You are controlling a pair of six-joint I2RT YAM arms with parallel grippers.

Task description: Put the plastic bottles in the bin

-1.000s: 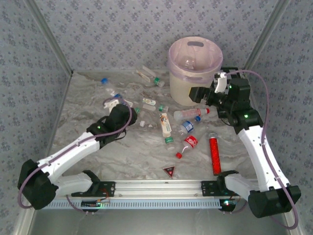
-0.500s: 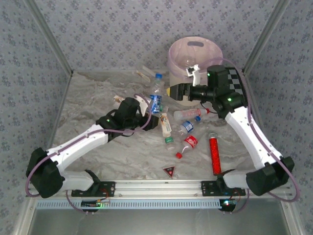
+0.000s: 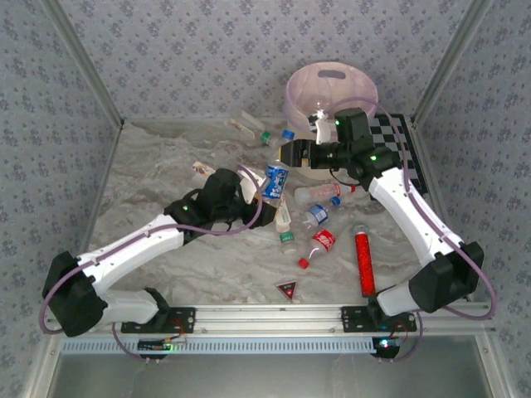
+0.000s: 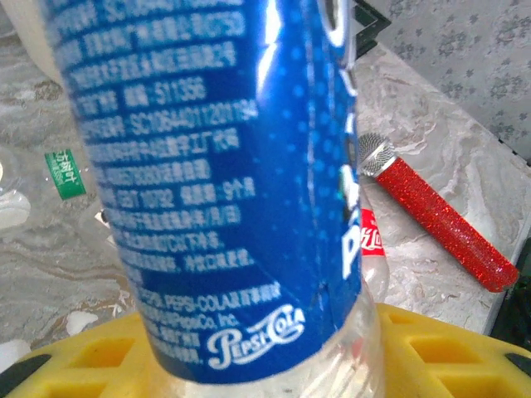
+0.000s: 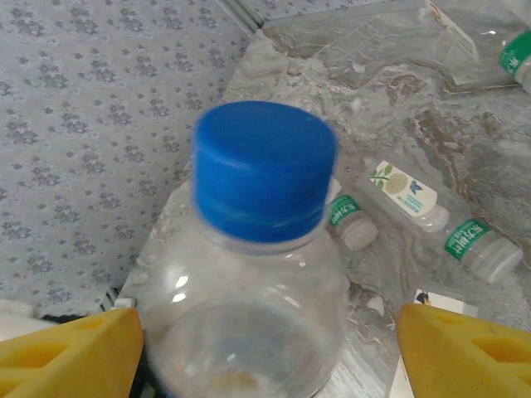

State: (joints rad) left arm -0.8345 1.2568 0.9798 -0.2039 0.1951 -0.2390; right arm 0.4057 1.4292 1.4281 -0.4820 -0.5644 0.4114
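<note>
Our left fingers (image 4: 75,365) are clamped narrow on the base of the Pepsi bottle (image 4: 207,166), holding it upright in the air above the middle of the counter (image 3: 149,157). Our right fingers (image 5: 66,352) stand wide on either side of its blue cap (image 5: 264,166), not yet closed on it. We judge this a handover, since the bin (image 3: 348,83) sits at the back, a little right of centre, nearer our right arm. The bottle is clear, its blue label creased. Below it the other bottles (image 3: 322,241) lie scattered, with a red glittery tube (image 4: 440,215) at the near right
</note>
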